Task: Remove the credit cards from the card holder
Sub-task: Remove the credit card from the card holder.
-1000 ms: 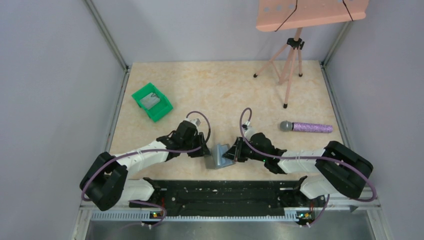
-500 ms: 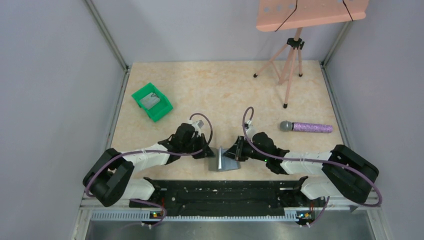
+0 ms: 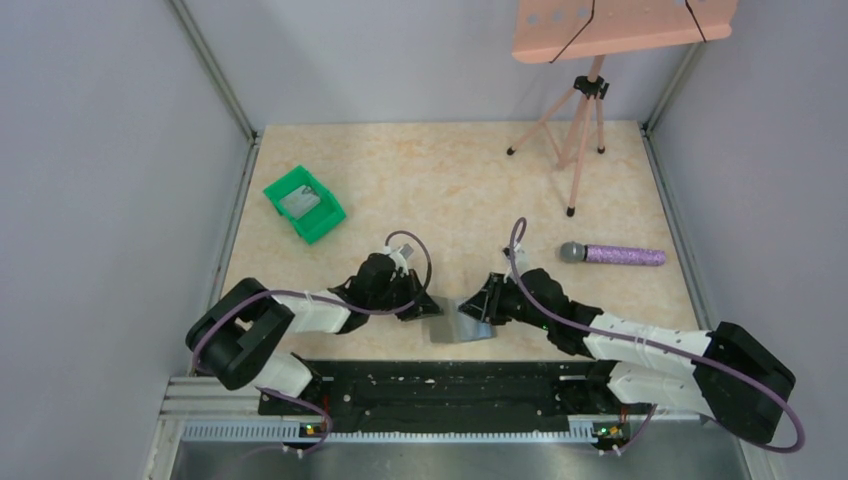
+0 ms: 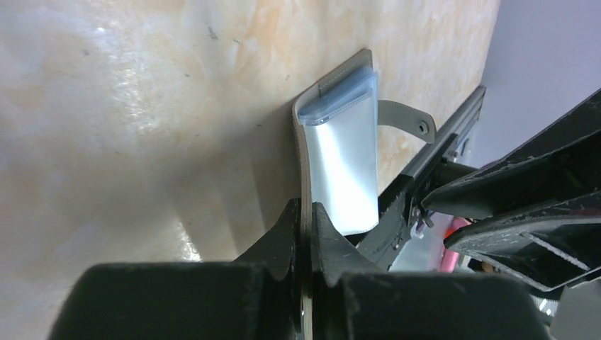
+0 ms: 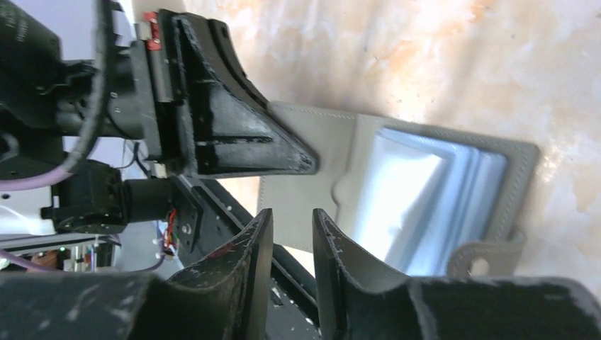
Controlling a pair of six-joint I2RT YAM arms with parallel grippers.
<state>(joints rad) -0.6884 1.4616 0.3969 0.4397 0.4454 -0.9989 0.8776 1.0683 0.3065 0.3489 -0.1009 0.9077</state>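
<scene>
My left pincer (image 4: 306, 209) clamped shut on flap edge of card holder (image 3: 460, 326). Holder lay open on table (image 3: 450, 180), long axis running between both pincers. My right pincer (image 5: 287, 216) narrow, nothing between fingers, nearer arm: cards (image 5: 418, 191) sat just ahead of its tips.

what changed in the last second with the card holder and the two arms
The small grey folding card holder went from standing tented between the grippers to spread open and lying flatter. Both grippers shifted right: the left gripper, pinching the holder's left edge, followed it, and the right gripper drew back rightward. The green plastic bin, purple microphone and pink tripod stand stayed put.
</scene>
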